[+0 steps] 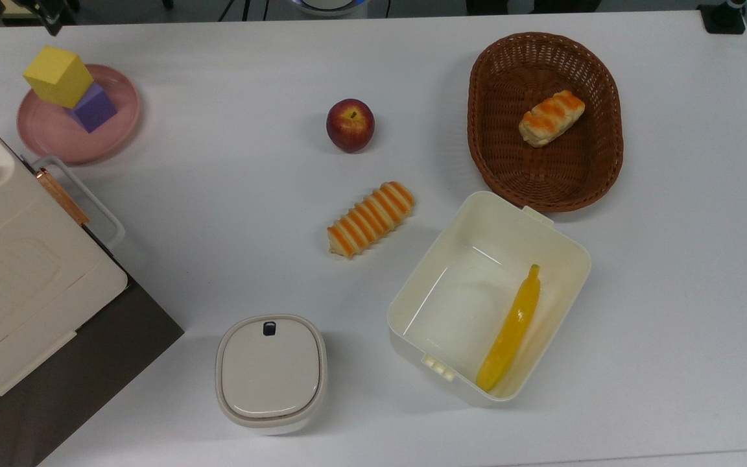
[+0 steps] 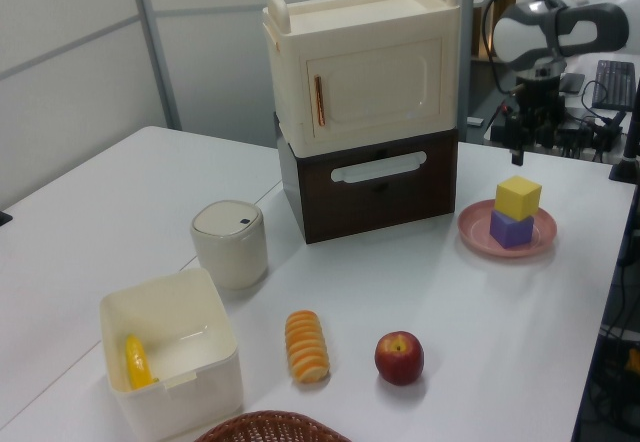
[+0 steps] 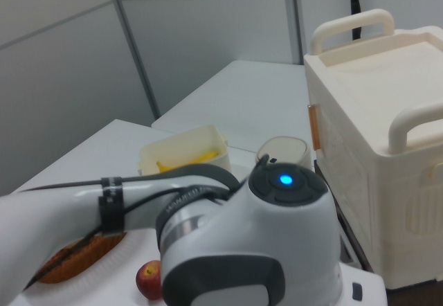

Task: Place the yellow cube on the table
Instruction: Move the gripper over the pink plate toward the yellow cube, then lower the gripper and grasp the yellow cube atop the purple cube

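Note:
The yellow cube (image 1: 58,76) (image 2: 518,196) rests tilted on top of a purple cube (image 1: 93,108) (image 2: 511,228), both on a round pink plate (image 1: 82,139) (image 2: 470,227) at the top view's upper left of the white table (image 1: 231,168) (image 2: 100,192). My gripper (image 2: 515,144) hangs a little above and just behind the yellow cube in the left view, apart from it. In the top view the gripper (image 1: 49,14) pokes in at the upper left corner, above the plate's far edge.
A cream cabinet on a brown drawer unit (image 2: 365,122) (image 1: 17,285) stands beside the plate. On the table are an apple (image 1: 350,125), a striped bread (image 1: 370,219), a lidded canister (image 1: 271,373), a box holding a banana (image 1: 509,327) and a wicker basket (image 1: 607,162).

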